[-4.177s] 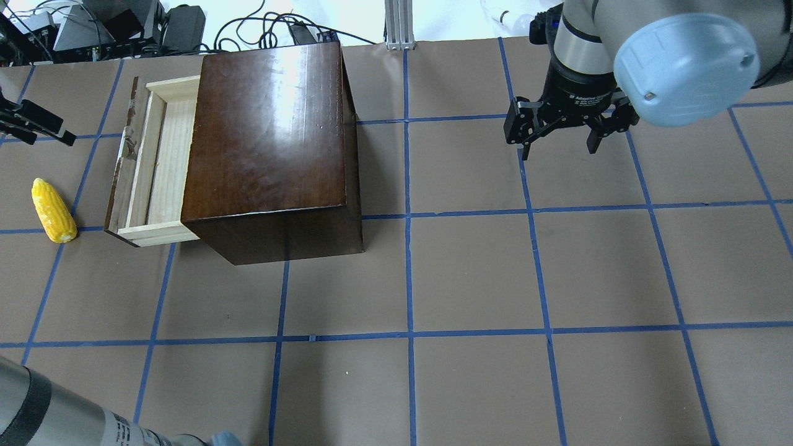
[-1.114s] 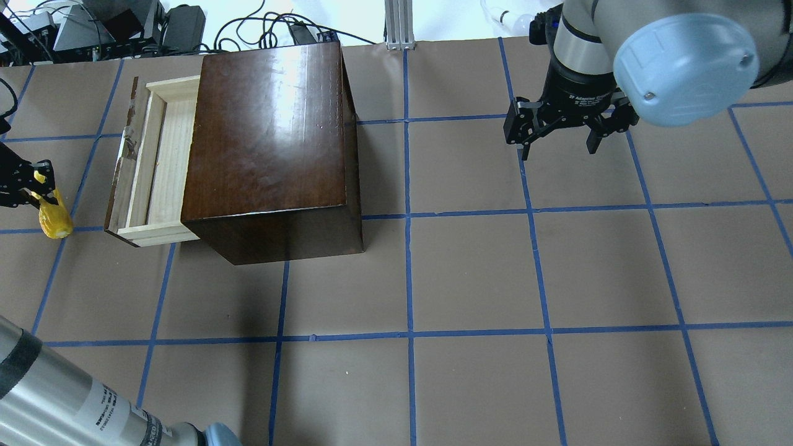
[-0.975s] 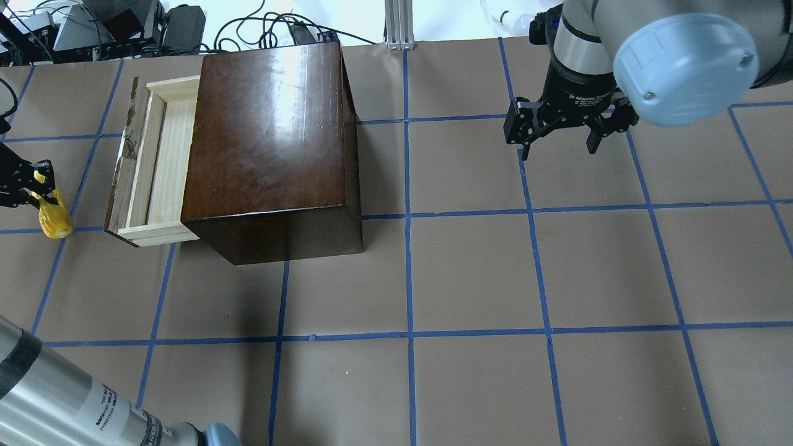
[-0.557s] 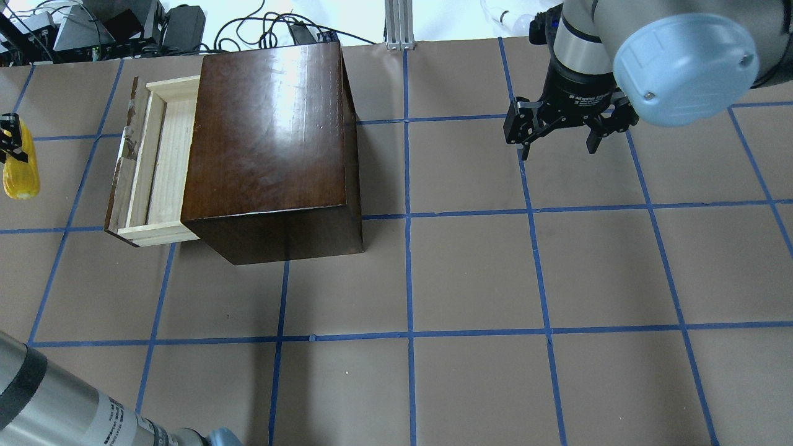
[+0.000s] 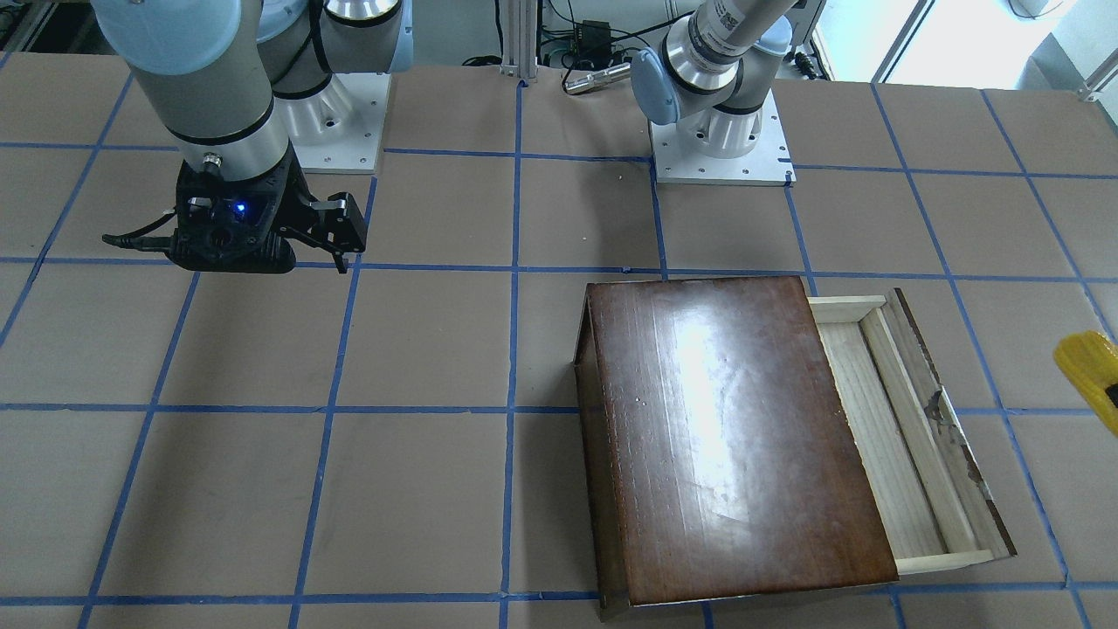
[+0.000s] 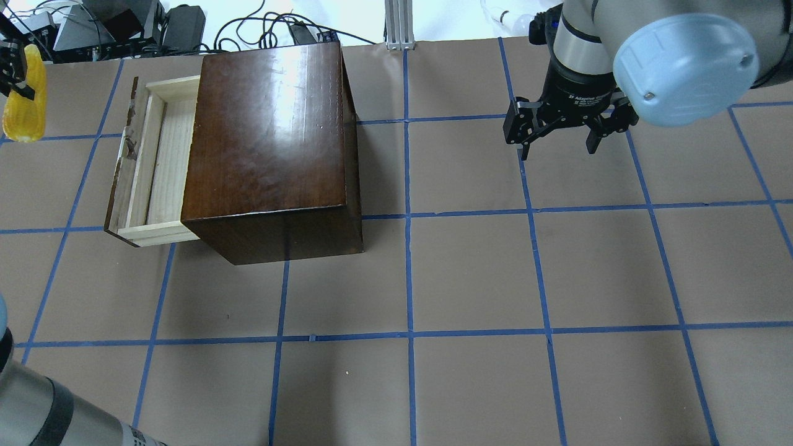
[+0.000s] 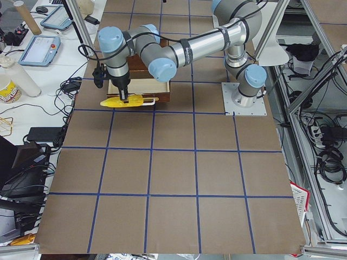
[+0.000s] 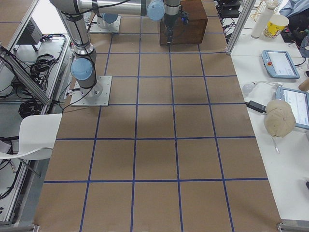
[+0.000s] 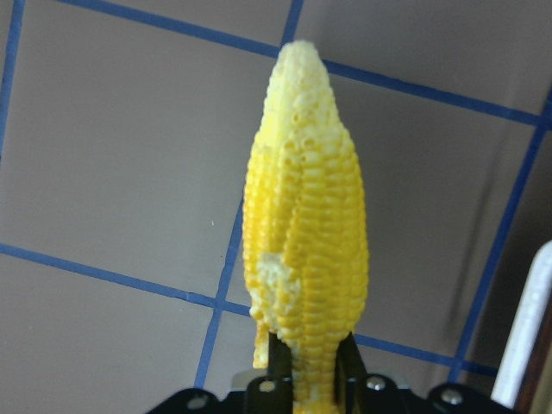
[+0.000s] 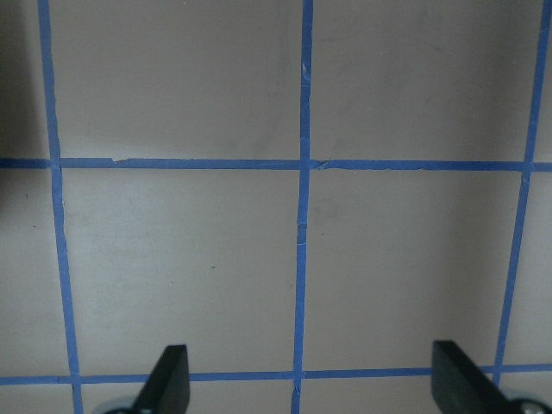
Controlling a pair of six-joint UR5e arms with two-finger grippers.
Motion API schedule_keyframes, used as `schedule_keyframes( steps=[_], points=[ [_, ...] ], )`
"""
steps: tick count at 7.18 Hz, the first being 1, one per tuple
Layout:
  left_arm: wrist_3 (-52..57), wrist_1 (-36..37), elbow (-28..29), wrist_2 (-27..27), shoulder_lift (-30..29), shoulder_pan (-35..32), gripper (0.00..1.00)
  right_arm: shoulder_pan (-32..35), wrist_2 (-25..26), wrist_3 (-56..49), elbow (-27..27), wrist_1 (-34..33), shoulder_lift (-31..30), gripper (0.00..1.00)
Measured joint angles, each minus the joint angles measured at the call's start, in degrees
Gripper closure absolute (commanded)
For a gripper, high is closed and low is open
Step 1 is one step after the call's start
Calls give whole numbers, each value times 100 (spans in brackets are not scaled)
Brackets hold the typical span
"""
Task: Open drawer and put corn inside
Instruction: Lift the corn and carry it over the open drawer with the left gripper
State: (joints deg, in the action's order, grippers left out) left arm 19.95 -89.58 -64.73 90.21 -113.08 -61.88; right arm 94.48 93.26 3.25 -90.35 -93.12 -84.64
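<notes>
The corn (image 6: 25,105) is a yellow cob held in the air by my left gripper (image 6: 17,77), which is shut around its middle. It hangs left of the drawer. It also shows in the left wrist view (image 9: 306,250), the front view (image 5: 1090,376) and the left side view (image 7: 122,101). The drawer (image 6: 152,167) of pale wood stands pulled part way out of the dark-brown box (image 6: 266,136), and I see nothing in it. My right gripper (image 6: 557,145) is open and empty, far to the right of the box, over bare table (image 10: 315,384).
The table is covered in brown paper with a blue tape grid. Cables and equipment (image 6: 124,25) lie behind the table's far left edge. An aluminium post (image 6: 399,25) stands behind the box. The right arm's large elbow (image 6: 681,68) hangs over the far right.
My left gripper came down on the corn lying on the table, shut on it and lifted it up and toward the far side. The right arm, box and drawer have not moved.
</notes>
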Motion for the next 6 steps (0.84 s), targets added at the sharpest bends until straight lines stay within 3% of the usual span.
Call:
schedule_keyframes(
  steps=[3, 6],
  points=[
    [4, -158, -73, -157, 78, -804, 100, 0, -3, 0, 0, 0, 0, 0],
    [32, -33, -567, -306, -15, -1035, 100, 0, -1, 0, 0, 2, 0, 0]
  ],
)
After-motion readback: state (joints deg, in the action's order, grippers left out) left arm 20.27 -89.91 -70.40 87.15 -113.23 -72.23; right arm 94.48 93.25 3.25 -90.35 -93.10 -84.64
